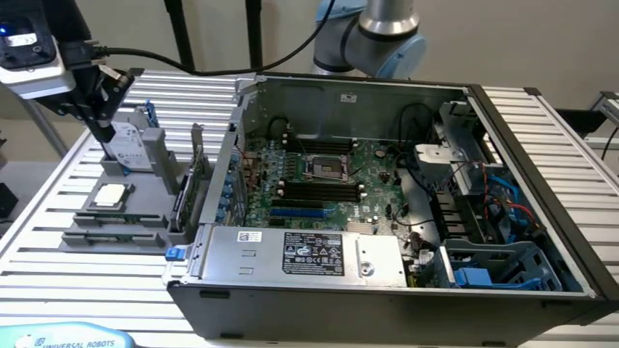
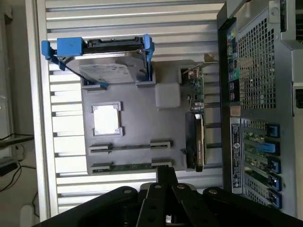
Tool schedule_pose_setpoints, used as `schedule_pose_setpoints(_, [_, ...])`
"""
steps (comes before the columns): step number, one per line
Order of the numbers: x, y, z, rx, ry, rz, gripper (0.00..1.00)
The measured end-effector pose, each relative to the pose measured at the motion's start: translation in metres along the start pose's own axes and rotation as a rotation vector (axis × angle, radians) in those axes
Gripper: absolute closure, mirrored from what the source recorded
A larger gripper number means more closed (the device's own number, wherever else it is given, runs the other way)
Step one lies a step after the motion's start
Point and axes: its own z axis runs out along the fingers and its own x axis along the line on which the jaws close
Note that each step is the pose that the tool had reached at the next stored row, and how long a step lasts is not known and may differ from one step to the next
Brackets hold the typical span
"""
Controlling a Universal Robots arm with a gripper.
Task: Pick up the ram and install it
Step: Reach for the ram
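Gripper (image 2: pixel 164 171) pressed together above grey tray (image 2: pixel 137 127) with ram (image 2: pixel 128 167), slatted metal table (image 2: pixel 132 19), beige wall (image 1: pixel 541 36) behind

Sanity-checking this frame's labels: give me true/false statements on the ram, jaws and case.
1. The case lies open, with the motherboard exposed. True.
2. The ram sits in a motherboard slot. False: it lies in the grey holder outside the case.
3. The gripper has its jaws shut. True.
4. The hard drive is mounted inside the case. False: it stands on the grey holder.
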Motion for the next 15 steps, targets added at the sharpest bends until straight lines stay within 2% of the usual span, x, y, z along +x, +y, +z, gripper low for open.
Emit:
schedule_pose_setpoints(7, [0.032,-0.0031,0.0068,0.0002,0.0027,0.000,0.89])
schedule_pose_setpoints(11, [0.045,-0.0045,0.0102,0.0008,0.0107,0.000,0.89])
schedule_pose_setpoints(15, [0.048,-0.0050,0.0115,0.0016,0.0207,0.000,0.89])
